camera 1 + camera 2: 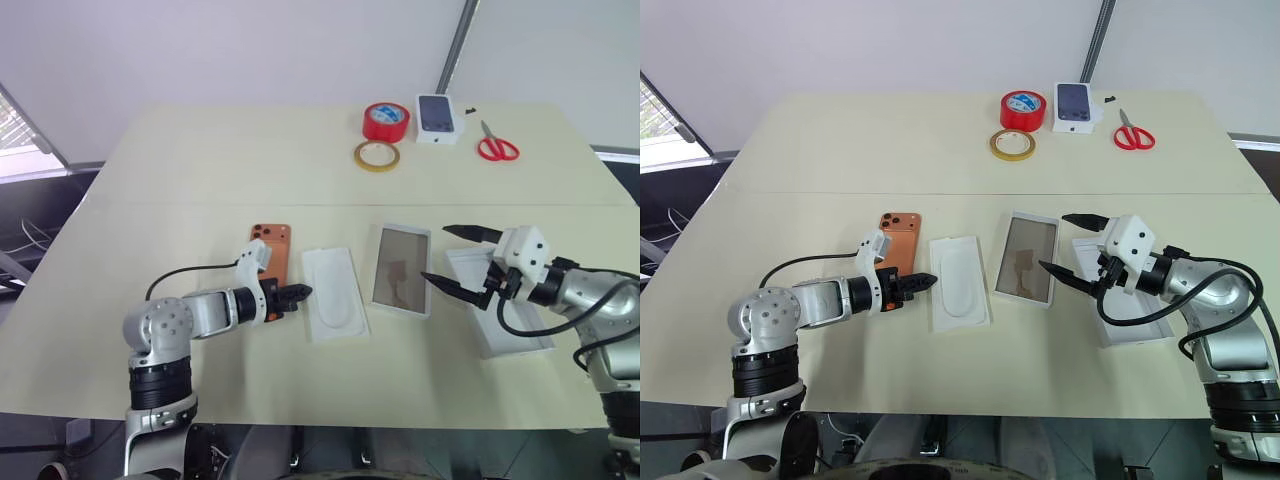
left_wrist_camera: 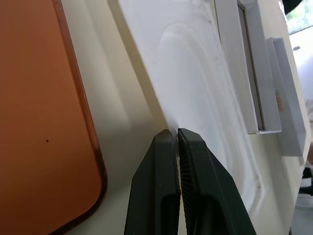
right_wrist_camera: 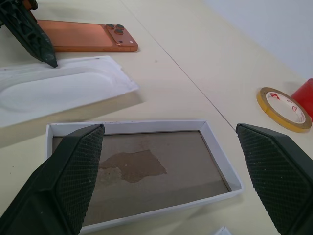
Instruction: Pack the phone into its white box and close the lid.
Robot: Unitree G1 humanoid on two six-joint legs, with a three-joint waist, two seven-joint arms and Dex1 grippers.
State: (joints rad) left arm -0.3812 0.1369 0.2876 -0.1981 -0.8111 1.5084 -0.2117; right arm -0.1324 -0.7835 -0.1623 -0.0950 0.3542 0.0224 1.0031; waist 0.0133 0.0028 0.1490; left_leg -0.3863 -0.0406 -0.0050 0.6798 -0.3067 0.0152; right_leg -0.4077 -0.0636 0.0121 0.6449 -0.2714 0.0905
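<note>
The left gripper [image 1: 300, 294] is pinching the edge of the white insert tray, beside the phone [image 1: 271, 252]; the right gripper [image 1: 462, 261] is hovering spread wide over the tabletop [image 1: 200, 170].

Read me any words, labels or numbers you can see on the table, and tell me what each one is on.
No text can be read.
Red tape roll: a pale label on top, too small to read.
Yellow tape roll: red marks on its rim, illegible.
Small white box: a phone picture, no readable words.

Silver arms, black cables, 2 black-fingered grippers.
</note>
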